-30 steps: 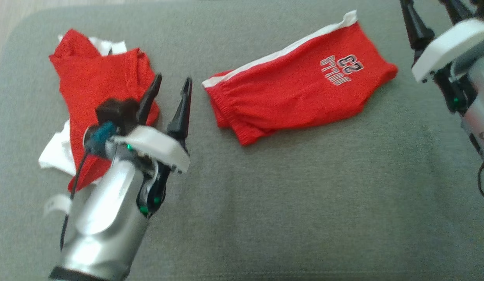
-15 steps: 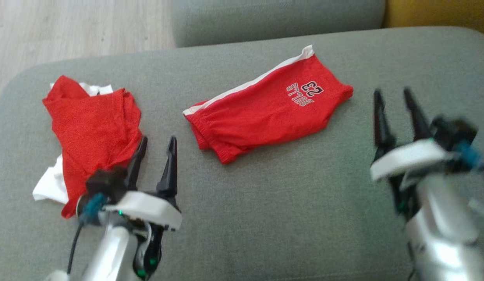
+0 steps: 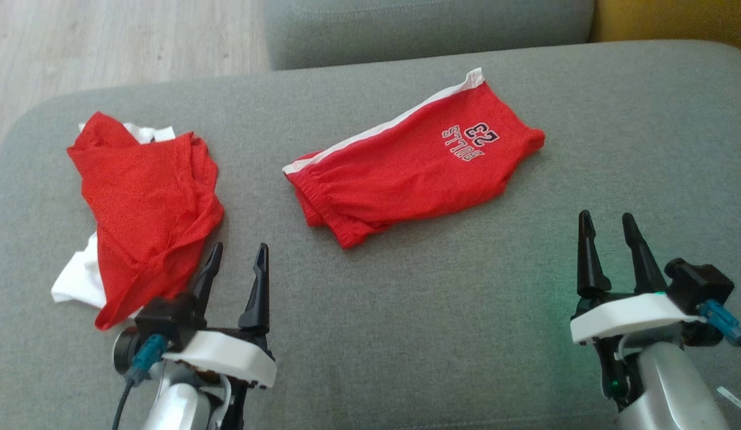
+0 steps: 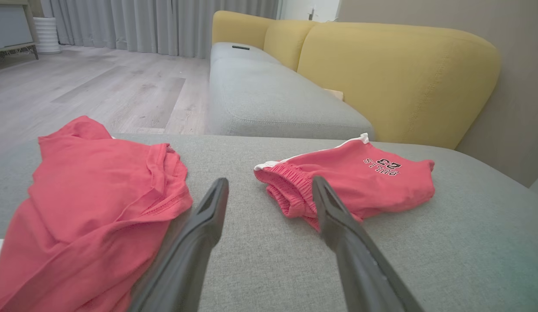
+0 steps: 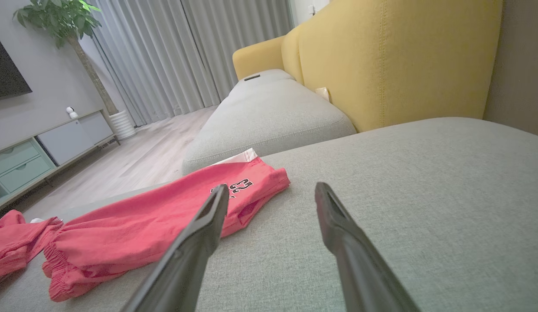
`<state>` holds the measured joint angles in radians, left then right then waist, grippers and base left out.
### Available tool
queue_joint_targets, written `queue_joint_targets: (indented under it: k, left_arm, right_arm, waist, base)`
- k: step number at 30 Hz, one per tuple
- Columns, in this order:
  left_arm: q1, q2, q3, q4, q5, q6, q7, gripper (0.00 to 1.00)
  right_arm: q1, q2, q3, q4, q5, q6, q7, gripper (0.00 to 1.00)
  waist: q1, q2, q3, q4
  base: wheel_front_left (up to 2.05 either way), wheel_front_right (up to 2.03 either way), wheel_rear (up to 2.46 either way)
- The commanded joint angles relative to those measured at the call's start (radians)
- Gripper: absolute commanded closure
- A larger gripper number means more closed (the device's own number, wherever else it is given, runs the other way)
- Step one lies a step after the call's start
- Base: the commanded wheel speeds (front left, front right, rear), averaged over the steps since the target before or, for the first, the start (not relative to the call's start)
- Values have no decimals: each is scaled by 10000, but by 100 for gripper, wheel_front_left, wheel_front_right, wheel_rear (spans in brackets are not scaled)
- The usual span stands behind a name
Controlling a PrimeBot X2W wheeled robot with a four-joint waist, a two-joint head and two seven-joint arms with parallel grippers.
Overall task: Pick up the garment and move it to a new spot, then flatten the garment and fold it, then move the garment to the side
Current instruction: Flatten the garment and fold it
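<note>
Left pincer (image 3: 240, 246) stands wide open with nothing in it, low over the grey sofa cushion (image 3: 442, 310). Right pincer (image 3: 605, 216), same story: jaws spread, empty. Just ahead and to the left of the left pincer lies the crumpled red shirt (image 3: 146, 203). Its near edge sits close beside the left finger, and white cloth peeks out underneath; I can't tell whether that's part of the shirt. Farther ahead, between the two pincers, lie the red shorts (image 3: 406, 173), flat and doubled over, looking already folded. Still, the shorts read as the garment to work on. They look like thin, light knit, floppy with no stiffness, so they should sag and trail from any single pinch. Best bet: bring the right pincer across to the right end of the shorts and grip there.
</note>
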<state>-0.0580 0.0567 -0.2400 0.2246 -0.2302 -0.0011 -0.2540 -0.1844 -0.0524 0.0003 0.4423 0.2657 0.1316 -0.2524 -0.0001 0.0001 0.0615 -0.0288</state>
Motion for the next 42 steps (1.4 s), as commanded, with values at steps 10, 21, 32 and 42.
queue_joint_targets:
  k: [10,21,32,42]
  left_arm:
    - [-852,-59,334,-482,138,-272,-78,0]
    - [-1308,-63,-250,-892,-604,-76,-78,0]
    - [-1405,-64,-444,-1123,-677,50,-78,0]
    - [-1578,-64,-518,-1209,-723,89,-78,0]
  right_arm:
    - [-1049,21,399,48,1579,-9,427,0]
    - [-3603,21,-804,2635,4613,-9,2066,0]
    - [-6248,10,-3186,7204,3763,-9,2358,0]
    - [-7489,-272,-3933,8446,2758,-9,2927,0]
  waist:
    - [1,-1,758,555]
    - [1,-1,1504,1735]
    - [1,-1,1798,2296]
    - [1,-1,2172,2368]
  base:
    - [0,0,0]
    - [0,0,0]
    - [0,0,0]
    - [0,0,0]
